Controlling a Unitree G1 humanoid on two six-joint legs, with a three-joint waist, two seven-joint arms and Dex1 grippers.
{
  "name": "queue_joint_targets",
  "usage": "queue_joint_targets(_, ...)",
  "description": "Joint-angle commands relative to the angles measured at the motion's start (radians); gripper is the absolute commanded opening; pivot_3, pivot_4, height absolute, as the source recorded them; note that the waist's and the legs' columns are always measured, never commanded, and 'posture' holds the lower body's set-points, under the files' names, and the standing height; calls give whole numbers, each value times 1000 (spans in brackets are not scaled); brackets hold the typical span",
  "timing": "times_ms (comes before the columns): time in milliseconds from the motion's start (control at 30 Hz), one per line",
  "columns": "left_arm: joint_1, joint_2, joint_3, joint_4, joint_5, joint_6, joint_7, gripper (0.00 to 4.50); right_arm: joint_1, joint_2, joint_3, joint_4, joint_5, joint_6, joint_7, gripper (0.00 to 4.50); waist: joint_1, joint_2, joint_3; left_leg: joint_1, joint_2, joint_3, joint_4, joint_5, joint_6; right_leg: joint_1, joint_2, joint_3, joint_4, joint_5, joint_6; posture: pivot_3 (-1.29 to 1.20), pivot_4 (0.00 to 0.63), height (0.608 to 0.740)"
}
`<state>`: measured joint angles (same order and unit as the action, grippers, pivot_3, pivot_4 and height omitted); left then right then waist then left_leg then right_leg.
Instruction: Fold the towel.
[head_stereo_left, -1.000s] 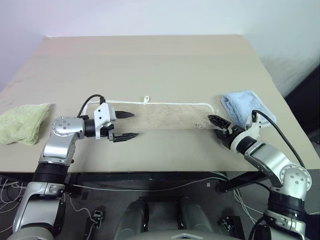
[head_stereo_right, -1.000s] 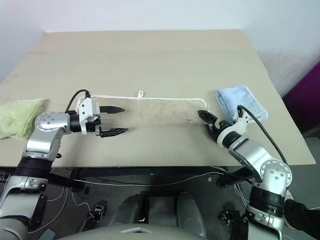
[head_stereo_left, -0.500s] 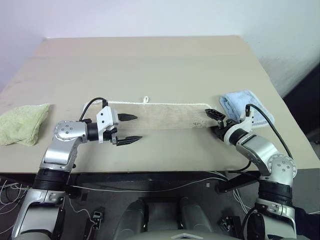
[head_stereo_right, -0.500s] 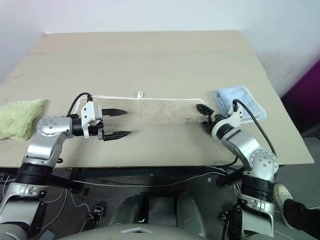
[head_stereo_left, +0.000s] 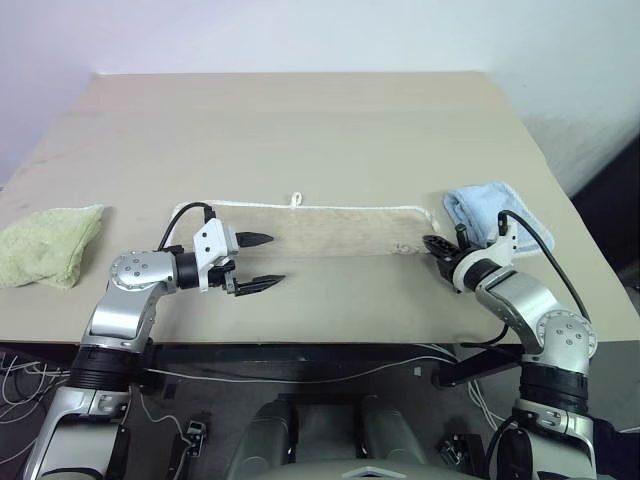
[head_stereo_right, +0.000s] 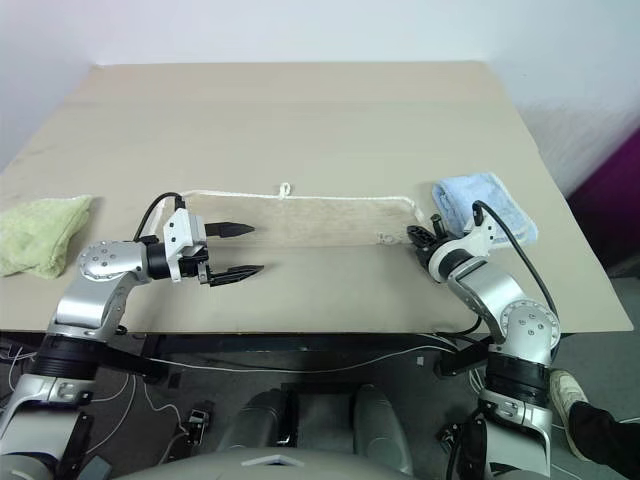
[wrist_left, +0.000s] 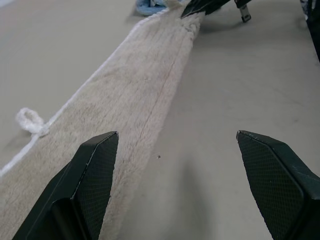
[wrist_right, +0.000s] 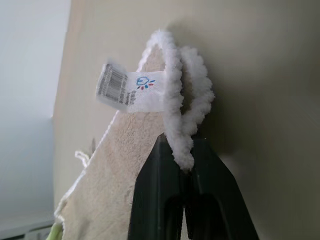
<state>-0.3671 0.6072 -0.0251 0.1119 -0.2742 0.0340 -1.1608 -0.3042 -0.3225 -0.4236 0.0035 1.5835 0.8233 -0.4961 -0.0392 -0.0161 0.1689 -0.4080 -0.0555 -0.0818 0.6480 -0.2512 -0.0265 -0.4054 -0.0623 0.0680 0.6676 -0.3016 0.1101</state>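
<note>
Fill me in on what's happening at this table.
A two-armed robot is starting to fold the long beige towel lying flat across the table. Its right gripper is shut on the towel's right end, pinching the white corded edge near the label. Its left gripper hangs open at the towel's left end, not holding it. A green cloth and a blue cloth lie off to the sides.

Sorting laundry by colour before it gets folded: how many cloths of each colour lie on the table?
Beige: 1, the long towel
Light blue: 1, the small towel
Pale green: 1, the cloth
Total: 3
</note>
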Motion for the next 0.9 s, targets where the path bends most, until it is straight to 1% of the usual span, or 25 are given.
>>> queue_joint_targets(33,-2,0,25,-21,-18,-4,25,3979,-4,-99,-49,-74,-9,13,63,21,0,1,0,0,0,0,0,0,0,0,0,0,0,0,0,0,150,740)
queue_joint_targets(133,7,8,36,-26,-29,-2,29,3979,-10,-231,-28,-114,-78,54,170,21,1,1,1,0,0,0,0,0,0,0,0,0,0,0,0,0,150,740)
queue_joint_targets(233,14,13,40,-28,-32,-1,32,3979,-43,-351,58,-184,-194,94,316,21,-4,1,1,0,0,0,0,0,0,0,0,0,-1,0,0,0,150,740)
queue_joint_targets(267,13,14,39,-25,-30,-3,34,3979,-73,-394,118,-219,-253,105,386,21,-7,1,1,0,1,0,0,0,0,0,0,0,-1,0,0,0,150,740)
queue_joint_targets(333,10,14,37,-20,-29,-5,36,3979,-110,-441,193,-258,-336,115,481,21,-9,2,1,0,1,0,-1,0,0,0,1,0,-1,0,0,0,150,740)
queue_joint_targets(400,4,10,34,-18,-27,-5,41,3979,-182,-478,342,-301,-472,111,600,21,-6,2,1,0,2,0,-1,0,0,0,1,0,-1,0,0,0,150,740)
queue_joint_targets(467,-2,3,29,-18,-26,-5,46,3979,-270,-459,486,-297,-595,96,701,21,-4,1,1,0,2,0,-1,0,0,0,1,-1,-2,0,0,0,150,740)
queue_joint_targets(533,-7,-2,24,-15,-24,-6,51,3979,-325,-415,561,-262,-670,82,763,21,-4,1,1,0,1,0,0,0,0,0,1,-1,-2,0,0,0,150,740)
queue_joint_targets(600,-10,-9,20,-16,-23,-7,58,3979,-387,-342,644,-196,-756,60,826,21,0,1,1,-1,1,-1,0,0,0,0,0,-1,-2,0,0,0,150,740)
queue_joint_targets(767,-4,-16,24,-33,-24,-5,79,3979,-455,-206,757,-34,-943,-6,921,21,5,1,1,-2,0,-1,0,0,0,-1,-1,-1,-2,0,0,0,150,740)
queue_joint_targets(900,31,-6,40,-68,-28,4,101,3979,-448,-145,768,32,-1033,-31,964,21,3,1,1,-2,0,-1,-1,0,0,-2,-1,-1,-2,0,0,0,150,740)
